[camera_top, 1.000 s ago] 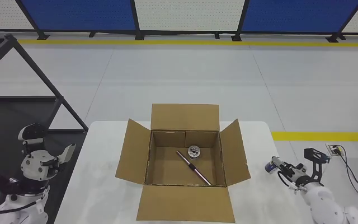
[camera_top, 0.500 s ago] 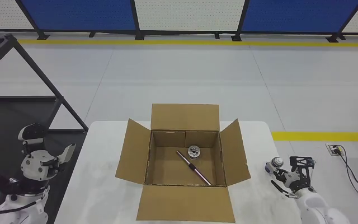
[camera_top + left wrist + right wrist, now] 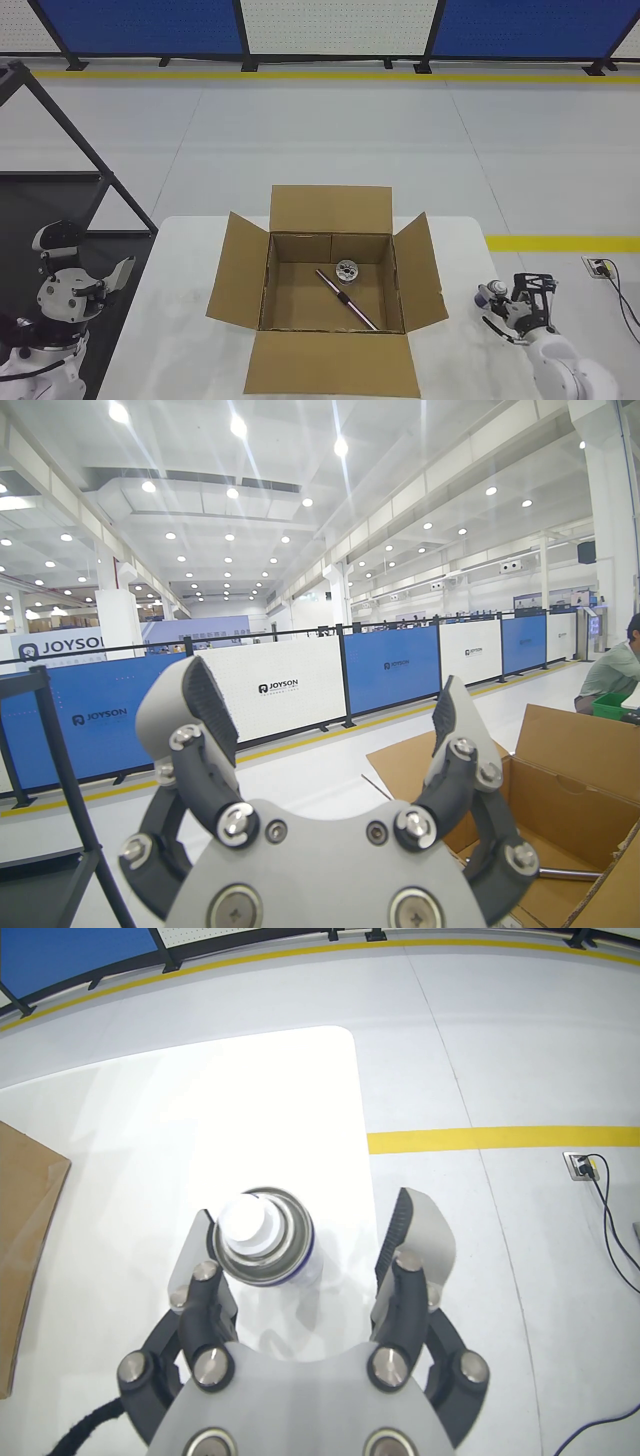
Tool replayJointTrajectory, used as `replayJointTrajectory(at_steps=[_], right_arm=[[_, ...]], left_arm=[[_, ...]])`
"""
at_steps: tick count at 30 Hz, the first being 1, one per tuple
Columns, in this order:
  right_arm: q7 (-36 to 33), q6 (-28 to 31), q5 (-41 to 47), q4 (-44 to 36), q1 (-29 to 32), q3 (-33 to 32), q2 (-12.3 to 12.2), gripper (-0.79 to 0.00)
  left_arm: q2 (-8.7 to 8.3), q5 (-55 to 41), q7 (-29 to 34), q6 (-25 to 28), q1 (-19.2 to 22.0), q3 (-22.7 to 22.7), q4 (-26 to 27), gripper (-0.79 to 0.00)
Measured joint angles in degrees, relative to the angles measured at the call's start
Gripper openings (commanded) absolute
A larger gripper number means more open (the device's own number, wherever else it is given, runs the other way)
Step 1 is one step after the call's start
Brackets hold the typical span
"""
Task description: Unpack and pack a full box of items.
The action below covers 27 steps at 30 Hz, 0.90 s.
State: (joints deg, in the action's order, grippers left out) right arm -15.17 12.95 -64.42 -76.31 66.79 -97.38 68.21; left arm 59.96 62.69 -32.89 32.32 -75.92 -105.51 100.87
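An open cardboard box (image 3: 330, 208) sits in the middle of the white table (image 3: 180, 320). On its floor lie a thin metal rod (image 3: 346, 299) and a small round metal part (image 3: 347, 268). A spray can (image 3: 490, 294) stands upright near the table's right edge. My right gripper (image 3: 508, 308) is open around it; in the right wrist view the spray can (image 3: 264, 1242) rests close against one finger, well apart from the other, between my right gripper's (image 3: 305, 1210) fingers. My left gripper (image 3: 324, 680) is open, holds nothing and is raised off the table's left side, with the box (image 3: 560, 800) beyond it.
A black metal rack (image 3: 60, 130) stands left of the table. Blue and white barrier panels (image 3: 340, 25) run along the far side. A floor socket with a cable (image 3: 582, 1167) lies right of the table. All box flaps are folded outward.
My right gripper has shifted inward and turned beside the spray can, which now stands upright at about the same spot. The left arm and the box contents have not moved.
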Motion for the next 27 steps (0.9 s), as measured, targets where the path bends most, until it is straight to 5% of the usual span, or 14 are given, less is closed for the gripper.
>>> replayJointTrajectory(at_steps=[10,22,27], right_arm=[[4.52,0.69,1.52,-8.32,5.56,-0.89,-0.16,-0.785],[12.56,-6.57,-3.16,-42.44,21.31,1.15,0.61,-0.785],[9.01,-7.22,-6.19,-51.93,22.12,4.23,0.72,-0.785]], left_arm=[[0.0,0.0,0.0,0.0,0.0,0.0,0.0,0.0],[0.0,0.0,0.0,0.0,0.0,0.0,0.0,0.0],[0.0,0.0,0.0,0.0,0.0,0.0,0.0,0.0]])
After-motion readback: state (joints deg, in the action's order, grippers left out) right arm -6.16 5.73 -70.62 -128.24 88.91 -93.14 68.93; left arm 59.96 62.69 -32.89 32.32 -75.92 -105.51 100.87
